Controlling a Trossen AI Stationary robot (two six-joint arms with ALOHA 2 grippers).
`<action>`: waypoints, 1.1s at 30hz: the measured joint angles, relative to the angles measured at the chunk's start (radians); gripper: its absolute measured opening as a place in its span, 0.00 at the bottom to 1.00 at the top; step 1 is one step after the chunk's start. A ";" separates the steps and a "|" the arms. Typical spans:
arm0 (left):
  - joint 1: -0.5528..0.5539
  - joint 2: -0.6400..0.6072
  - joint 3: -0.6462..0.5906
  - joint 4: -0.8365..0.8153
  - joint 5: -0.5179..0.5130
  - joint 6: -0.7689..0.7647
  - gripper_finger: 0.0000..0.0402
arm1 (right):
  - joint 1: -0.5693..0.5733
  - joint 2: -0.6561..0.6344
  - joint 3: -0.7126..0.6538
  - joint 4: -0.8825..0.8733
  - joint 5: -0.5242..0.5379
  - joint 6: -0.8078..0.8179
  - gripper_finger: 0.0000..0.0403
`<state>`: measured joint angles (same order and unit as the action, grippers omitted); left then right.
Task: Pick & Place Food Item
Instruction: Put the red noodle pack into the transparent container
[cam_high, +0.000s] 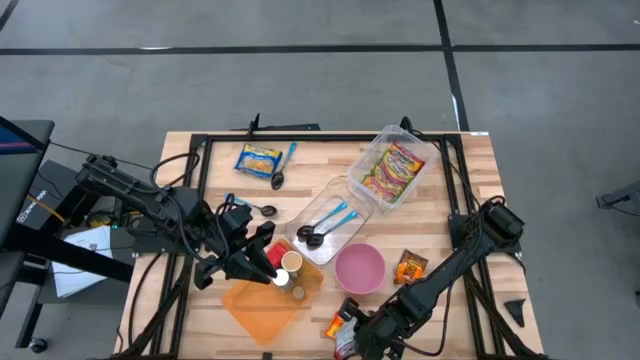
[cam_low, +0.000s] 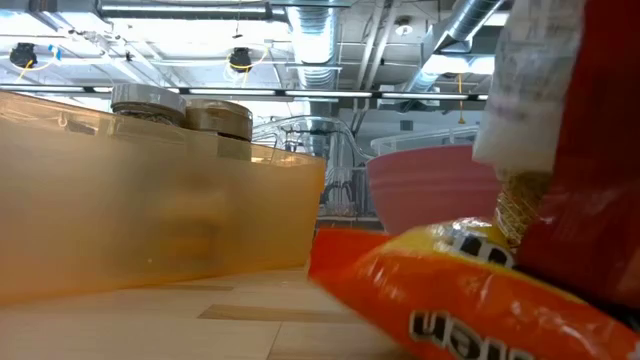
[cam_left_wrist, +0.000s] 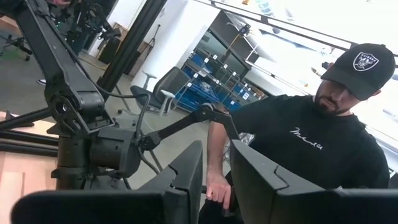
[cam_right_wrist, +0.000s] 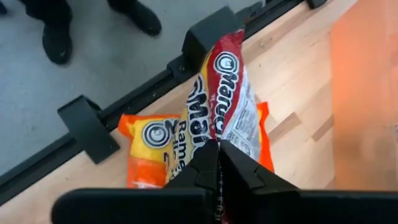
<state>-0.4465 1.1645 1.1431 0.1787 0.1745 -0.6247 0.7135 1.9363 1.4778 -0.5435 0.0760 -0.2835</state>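
Right gripper (cam_right_wrist: 217, 163) is working at the near edge of the table (cam_high: 470, 190), near its middle, clenched on the red ramen packet (cam_right_wrist: 227, 93); the jaws are pinching the packet's end seam with no gap showing. That packet is lying partly over an orange-yellow ramen packet (cam_right_wrist: 149, 155), both right at the near edge beside the black frame rail (cam_right_wrist: 124, 106). For a good lift, my read is to go straight up first so the red packet is peeling off the lower one rather than dragging it along or off the edge; an end pinch like this will probably let the packet hang and swing, so a slow carry looks wise. The red packet's long axis is running away from the jaws toward the rail and off-table side, gripped end at the jaws, free end pointing outward, and it is twisted up onto its edge rather than lying flat. Farther in, the orange bin (cam_high: 265, 300) and pink bowl (cam_high: 358, 268) are sitting near the front middle, which one is the target I cannot tell. Left gripper (cam_high: 262, 262) is hovering over the orange bin; its fingers are slightly parted. Beyond the table a person (cam_left_wrist: 311, 143) is standing.
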 joint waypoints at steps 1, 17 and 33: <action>0.000 0.000 0.000 0.000 0.000 0.000 0.19 | 0.002 -0.004 0.000 0.007 0.000 0.011 0.02; 0.000 0.000 0.000 -0.049 0.002 -0.001 0.19 | -0.088 -0.377 0.000 -0.135 0.211 0.574 0.00; 0.016 0.000 0.000 -0.338 0.014 0.132 0.19 | -0.549 -0.709 0.002 -0.455 0.397 0.734 0.00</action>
<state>-0.4308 1.1645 1.1427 -0.1592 0.1885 -0.4930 0.1646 1.2274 1.4796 -0.9984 0.4725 0.4504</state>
